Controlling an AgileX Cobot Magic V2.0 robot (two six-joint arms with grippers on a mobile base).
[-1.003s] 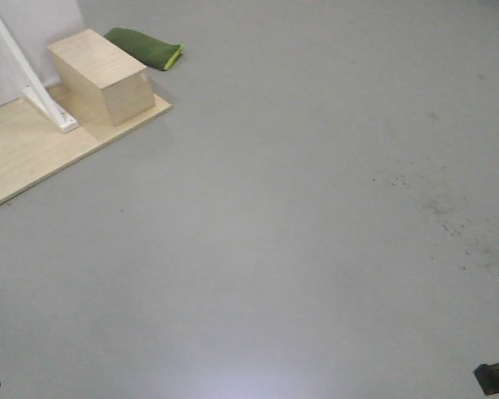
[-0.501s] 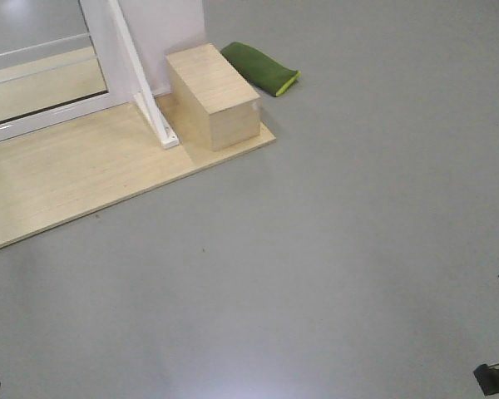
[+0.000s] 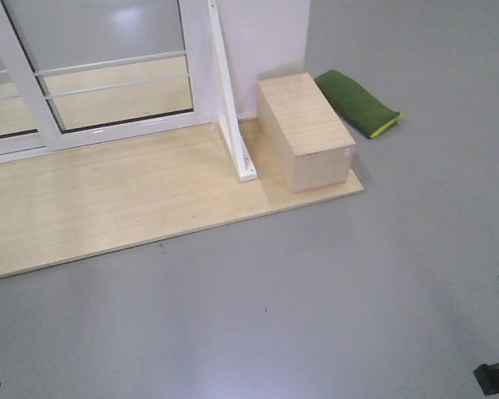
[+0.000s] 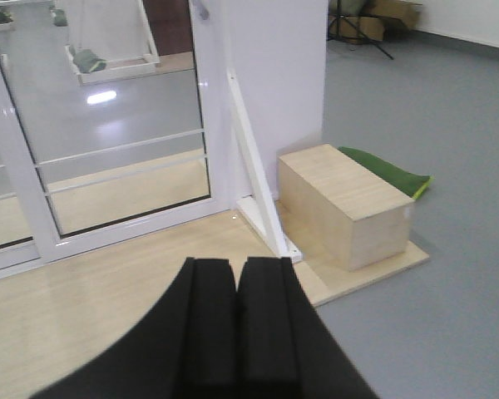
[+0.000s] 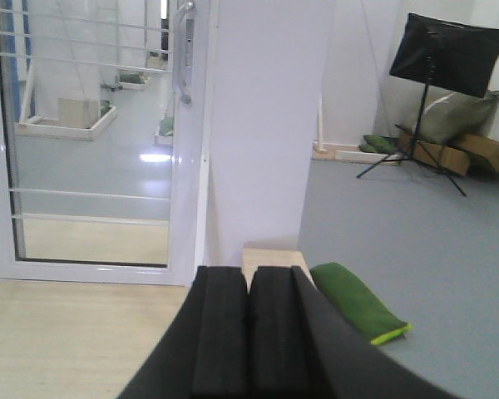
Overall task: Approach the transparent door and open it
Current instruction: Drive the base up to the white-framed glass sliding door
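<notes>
Claws pinched shut and empty, left claw (image 4: 235,273) and right claw (image 5: 249,276) sit well apart from the transparent door (image 5: 91,141) at upper left of frame, its upright grey handle (image 5: 181,51) up-left of the right claw, likely nearer the left.

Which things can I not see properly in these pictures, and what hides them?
- Handle: outside the front view; the left wrist view's top edge cuts it.
- Box: in the right wrist view, mostly behind the right gripper.
- Door: top cut off in every view.
</notes>
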